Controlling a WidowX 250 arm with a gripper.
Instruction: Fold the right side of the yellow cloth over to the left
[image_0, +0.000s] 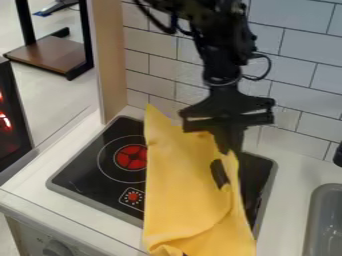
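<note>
The black gripper (234, 177) hangs over the right part of the stove top, shut on a yellow cloth (190, 192). Part of the cloth lies between its fingers, near the cloth's right edge. From there the fabric drapes down toward the front of the counter, and one pointed corner stands up at the upper left. It covers the middle of the black stove top (87, 170) and runs over the front edge.
A red burner (131, 157) and a smaller red marking show left of the cloth. A grey sink (326, 220) is at the right edge. Behind stands a white tiled wall (300, 75), with a wooden panel (112, 60) at the left. A knob (57, 249) is at the lower front.
</note>
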